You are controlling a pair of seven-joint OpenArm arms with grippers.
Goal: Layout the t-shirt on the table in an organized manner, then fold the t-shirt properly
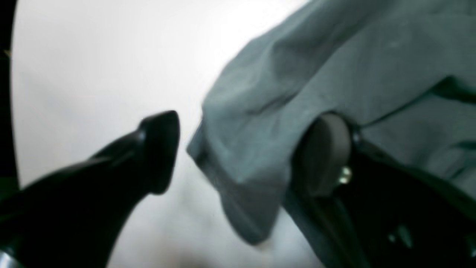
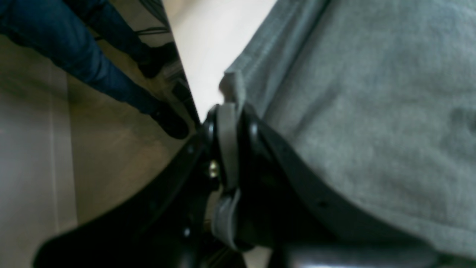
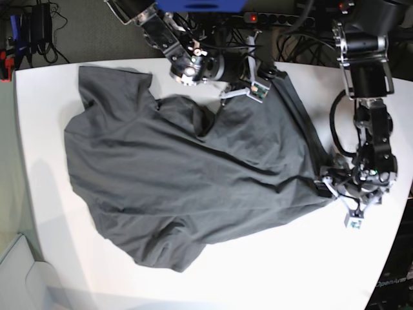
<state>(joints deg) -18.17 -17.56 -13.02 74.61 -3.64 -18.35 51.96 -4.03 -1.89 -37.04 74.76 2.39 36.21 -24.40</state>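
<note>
The dark grey t-shirt (image 3: 181, 174) lies spread but rumpled on the white table (image 3: 290, 271), with a bunched fold near its lower edge. At the shirt's right edge sits my left gripper (image 3: 332, 184). In the left wrist view it (image 1: 241, 149) is open, and a hemmed edge of the t-shirt (image 1: 334, 67) hangs between the fingers against the right pad (image 1: 327, 152). At the shirt's far edge my right gripper (image 3: 248, 90) is shut. The right wrist view shows this gripper (image 2: 227, 111) pinching a fold of the t-shirt (image 2: 372, 93) by the table's edge.
A person's legs in blue jeans (image 2: 93, 56) and black shoes stand on the floor just beyond the table edge. Cables and a power strip (image 3: 277, 16) lie behind the table. The table's right edge (image 3: 406, 194) is close to my left arm.
</note>
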